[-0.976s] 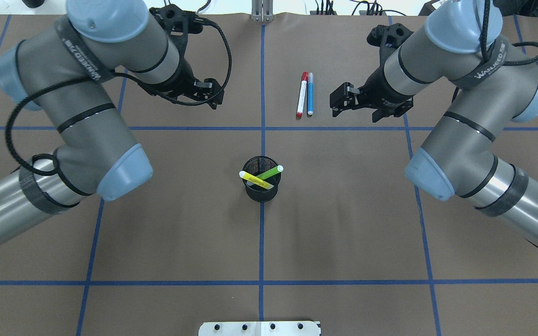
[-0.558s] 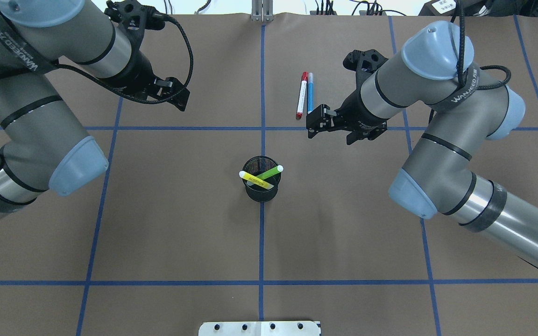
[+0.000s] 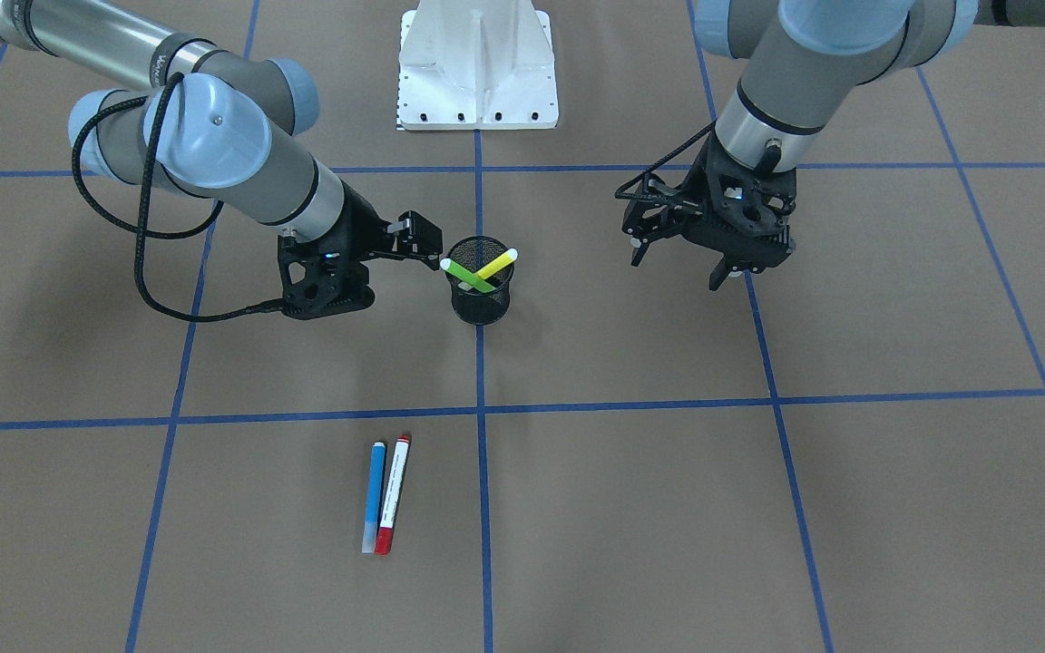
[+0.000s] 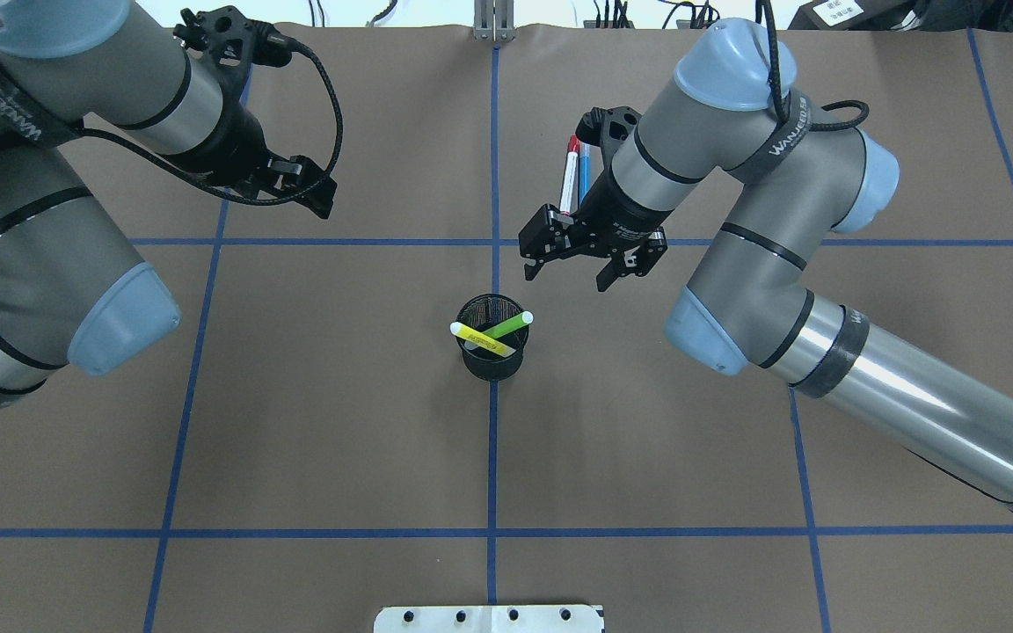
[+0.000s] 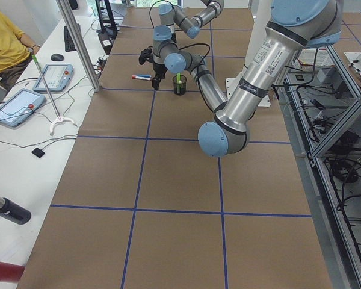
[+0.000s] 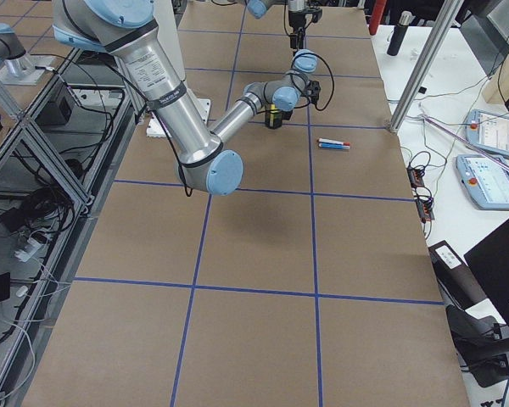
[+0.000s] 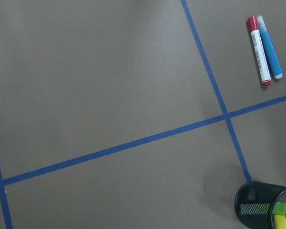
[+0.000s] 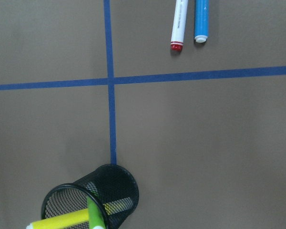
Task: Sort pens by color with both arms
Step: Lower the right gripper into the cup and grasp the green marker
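The blue pen (image 3: 374,497) and the red-capped white pen (image 3: 393,494) lie side by side on the brown table. In the overhead view my right wrist partly hides the red pen (image 4: 569,167) and the blue pen (image 4: 584,158). The light green pen (image 4: 511,324) and the yellow pen (image 4: 478,338) stand crossed in the black mesh cup (image 4: 491,360). My right gripper (image 4: 565,277) is open and empty, hovering just beyond and to the right of the cup. My left gripper (image 4: 311,186) is open and empty, well off to the cup's left.
The white pedestal base (image 3: 477,68) stands at the robot's side of the table. Blue tape lines (image 4: 493,440) divide the brown surface into squares. A seated person (image 5: 6,42) and tablets are beside the table's far side.
My right gripper has swung left from beside the two lying pens and come close to the cup. My left arm has drawn back to the left. The pens have not moved.
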Available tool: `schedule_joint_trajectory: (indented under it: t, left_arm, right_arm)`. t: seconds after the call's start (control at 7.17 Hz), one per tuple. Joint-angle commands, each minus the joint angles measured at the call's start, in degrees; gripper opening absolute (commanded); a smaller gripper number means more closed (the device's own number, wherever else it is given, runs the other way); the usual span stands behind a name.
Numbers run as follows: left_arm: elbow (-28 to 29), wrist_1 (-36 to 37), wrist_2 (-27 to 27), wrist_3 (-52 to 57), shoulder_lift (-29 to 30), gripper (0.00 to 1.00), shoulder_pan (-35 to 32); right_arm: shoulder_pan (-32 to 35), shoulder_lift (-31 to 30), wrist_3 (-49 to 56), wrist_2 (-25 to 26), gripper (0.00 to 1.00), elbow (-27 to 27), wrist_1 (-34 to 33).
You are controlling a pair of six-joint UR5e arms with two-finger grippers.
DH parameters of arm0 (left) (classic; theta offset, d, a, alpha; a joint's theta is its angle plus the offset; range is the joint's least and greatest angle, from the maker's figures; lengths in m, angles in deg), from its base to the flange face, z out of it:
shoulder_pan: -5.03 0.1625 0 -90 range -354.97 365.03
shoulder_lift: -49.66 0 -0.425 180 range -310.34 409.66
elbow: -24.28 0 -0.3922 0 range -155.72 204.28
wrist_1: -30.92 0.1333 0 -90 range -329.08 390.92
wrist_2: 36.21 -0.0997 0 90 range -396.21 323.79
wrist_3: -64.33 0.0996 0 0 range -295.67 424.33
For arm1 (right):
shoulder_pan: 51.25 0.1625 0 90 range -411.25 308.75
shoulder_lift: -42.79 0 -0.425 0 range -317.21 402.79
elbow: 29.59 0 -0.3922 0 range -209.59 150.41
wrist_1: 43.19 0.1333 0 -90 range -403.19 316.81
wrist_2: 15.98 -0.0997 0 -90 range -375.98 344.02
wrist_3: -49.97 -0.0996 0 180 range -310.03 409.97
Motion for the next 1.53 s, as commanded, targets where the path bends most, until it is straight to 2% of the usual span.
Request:
schedule_joint_trajectory:
  t: [0.0, 0.14, 0.28, 0.42, 0.56, 1.25, 1.39]
  left_arm:
    - [-0.4, -0.27, 0.98, 1.17, -1.13, 0.92, -0.5]
    - [-0.41, -0.27, 1.06, 1.17, -1.13, 0.92, -0.5]
    - [-0.41, -0.36, 1.06, 1.17, -1.13, 0.92, -0.5]
    - [-0.41, -0.36, 1.06, 1.17, -1.13, 0.92, -0.5]
    - [-0.41, -0.45, 1.06, 1.17, -1.13, 0.92, -0.5]
    - [-0.41, -0.45, 0.98, 1.17, -1.13, 0.94, -0.32]
    - [-0.32, -0.45, 0.98, 1.17, -1.13, 0.95, -0.24]
  right_arm:
    - [-0.36, 2.75, 4.38, -2.48, 0.97, -3.82, -0.2]
    - [-1.49, 3.46, 4.47, -2.04, 0.87, -5.06, -0.12]
    - [-1.94, 3.47, 4.47, -2.04, 0.73, -5.07, -0.12]
    - [-2.46, 3.47, 4.47, -1.95, 0.55, -5.16, -0.12]
    - [-2.9, 3.39, 4.47, -1.87, 0.48, -5.25, -0.12]
    - [-4.58, 3.21, 4.47, -1.07, 0.48, -5.69, -0.12]
    - [-4.58, 3.21, 4.47, -0.81, 0.45, -5.69, -0.12]
